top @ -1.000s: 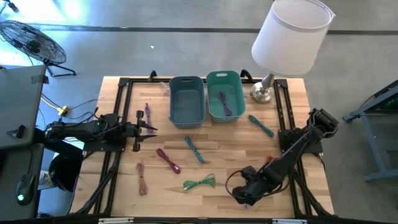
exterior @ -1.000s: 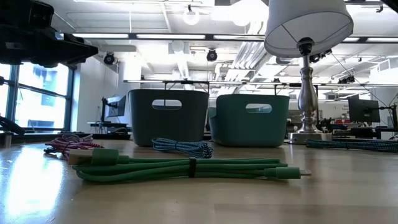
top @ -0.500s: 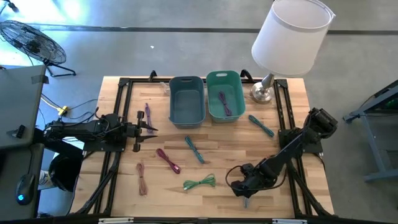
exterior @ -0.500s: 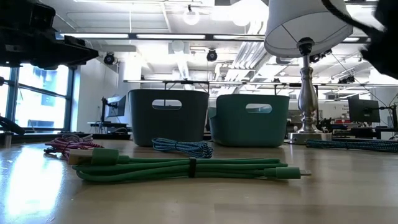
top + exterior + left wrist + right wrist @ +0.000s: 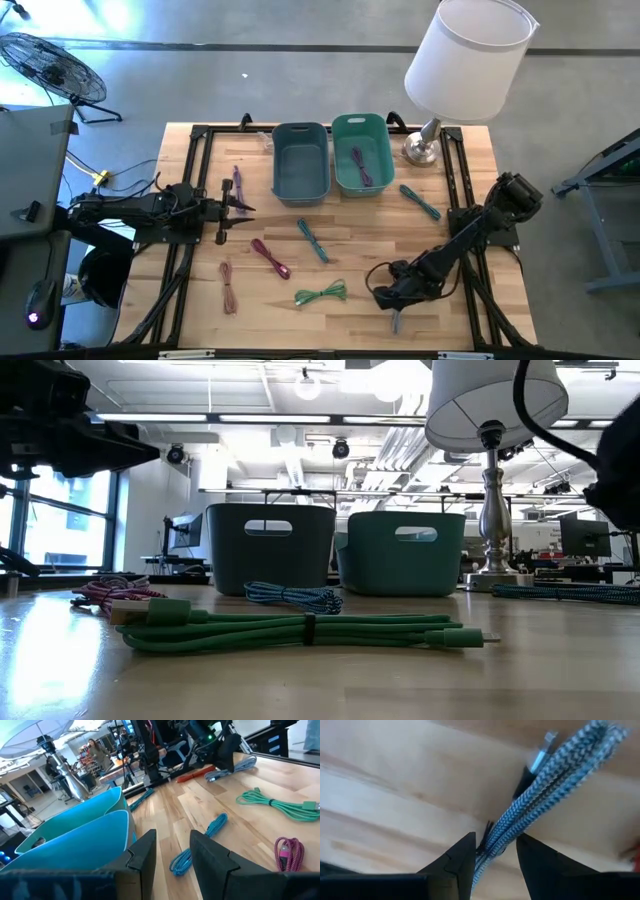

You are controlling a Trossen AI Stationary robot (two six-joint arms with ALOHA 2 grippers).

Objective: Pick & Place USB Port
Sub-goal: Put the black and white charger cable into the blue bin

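My right gripper (image 5: 396,303) is over the table's near right part, open around a grey braided cable bundle (image 5: 555,775) whose free end (image 5: 397,322) points toward the near edge. My left gripper (image 5: 172,855) hovers open at the table's left side, beside a purple cable (image 5: 237,183). Lying flat on the wood are a green cable (image 5: 320,293), a magenta cable (image 5: 270,257), a pink cable (image 5: 229,285), a blue cable (image 5: 312,240) and a teal cable (image 5: 421,202). A blue-grey bin (image 5: 300,185) and a teal bin (image 5: 340,150) stand at the far side. My right gripper has the grey cable bundle between its two open fingers, several strands together, at one end of the bundle (image 5: 487,847). The bundle runs out from between the fingers toward its silver plug (image 5: 547,740). Whether its free end rests on the table cannot be told.
The teal bin holds a purple cable (image 5: 359,165). A lamp (image 5: 425,148) with a big white shade stands at the far right corner. An orange-red cable (image 5: 432,259) lies beside the right arm. Black frame rails (image 5: 190,230) run along both table sides.
The right gripper has come down over the grey cable, whose free end now shows on its near side. In the low view the right arm has come into the picture at the right edge.
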